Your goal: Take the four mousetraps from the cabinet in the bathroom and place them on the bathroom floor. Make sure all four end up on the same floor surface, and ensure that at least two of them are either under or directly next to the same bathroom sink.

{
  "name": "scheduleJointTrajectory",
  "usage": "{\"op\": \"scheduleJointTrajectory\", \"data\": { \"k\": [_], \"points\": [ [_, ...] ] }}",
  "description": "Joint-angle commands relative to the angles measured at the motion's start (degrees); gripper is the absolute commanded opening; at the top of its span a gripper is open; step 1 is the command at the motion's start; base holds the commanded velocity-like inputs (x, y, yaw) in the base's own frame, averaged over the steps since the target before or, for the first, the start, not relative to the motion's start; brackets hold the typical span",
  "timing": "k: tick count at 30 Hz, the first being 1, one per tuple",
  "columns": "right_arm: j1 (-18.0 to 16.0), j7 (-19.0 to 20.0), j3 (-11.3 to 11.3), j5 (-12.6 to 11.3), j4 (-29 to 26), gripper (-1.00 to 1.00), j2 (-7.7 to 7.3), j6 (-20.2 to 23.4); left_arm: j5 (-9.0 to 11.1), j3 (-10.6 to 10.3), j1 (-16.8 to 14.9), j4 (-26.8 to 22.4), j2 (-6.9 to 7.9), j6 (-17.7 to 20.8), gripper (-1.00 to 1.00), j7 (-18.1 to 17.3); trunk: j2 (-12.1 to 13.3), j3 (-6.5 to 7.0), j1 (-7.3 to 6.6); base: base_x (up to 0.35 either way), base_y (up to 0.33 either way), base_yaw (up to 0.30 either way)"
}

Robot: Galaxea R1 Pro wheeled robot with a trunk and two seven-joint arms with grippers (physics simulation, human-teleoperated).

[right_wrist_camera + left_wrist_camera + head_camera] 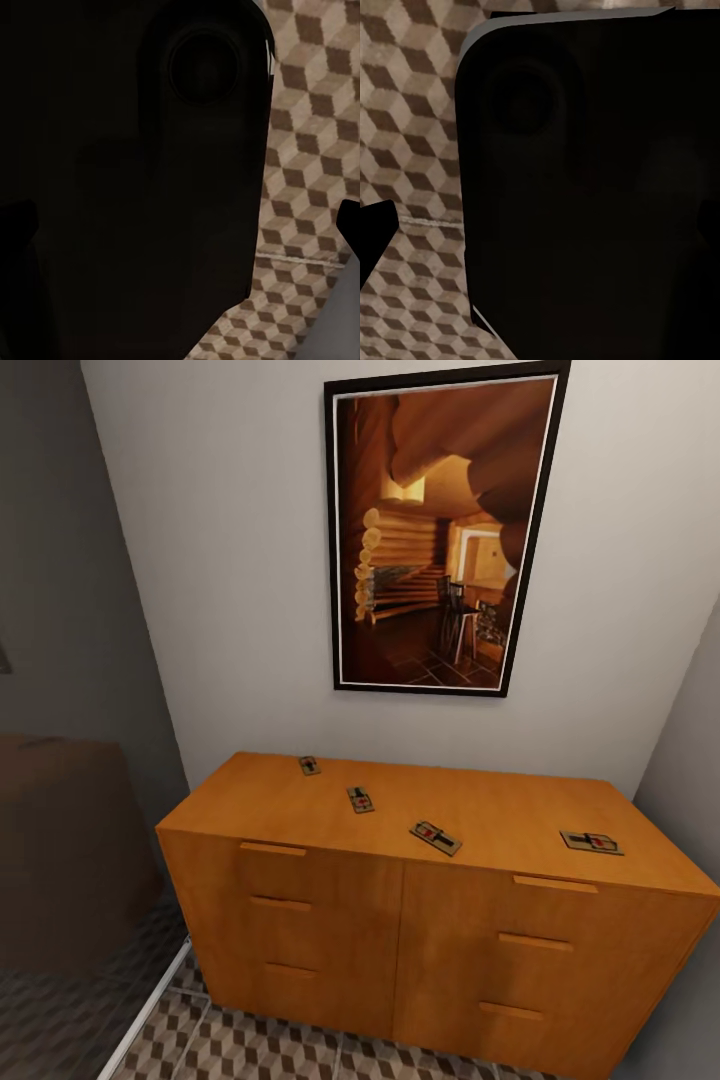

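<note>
Tool state on both arms: can't tell, wrist views are mostly dark robot body over the bathroom floor point(412, 112). Four mousetraps lie in a loose row on top of the cabinet point(330, 920): far-left point(309, 765), second point(360, 799), third point(435, 837), right point(591, 842). Cabinet is dead ahead and above both arms. Left pair suits the left arm, right pair the right, I'd judge.

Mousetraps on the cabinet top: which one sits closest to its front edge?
The third mousetrap from the left, near the middle of the cabinet top. The other three sit further back toward the wall.
</note>
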Motion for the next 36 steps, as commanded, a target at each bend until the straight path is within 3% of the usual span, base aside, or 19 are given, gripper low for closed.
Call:
{"op": "scheduleJointTrajectory", "data": {
  "k": [1,36],
  "points": [
    [0.0,0.0,0.0,0.0,0.0,1.00,0.00,0.0,0.0,0.0,0.0,0.0,0.00,-0.1,1.00,0.0,0.0,-0.05,0.00,0.000,0.000,0.000],
    [0.0,0.1,0.3,0.4,0.0,1.00,-0.09,0.0,0.0,0.0,0.0,0.0,0.00,-0.1,1.00,0.1,0.0,-0.05,0.00,0.000,0.000,0.000]
  ]
}}
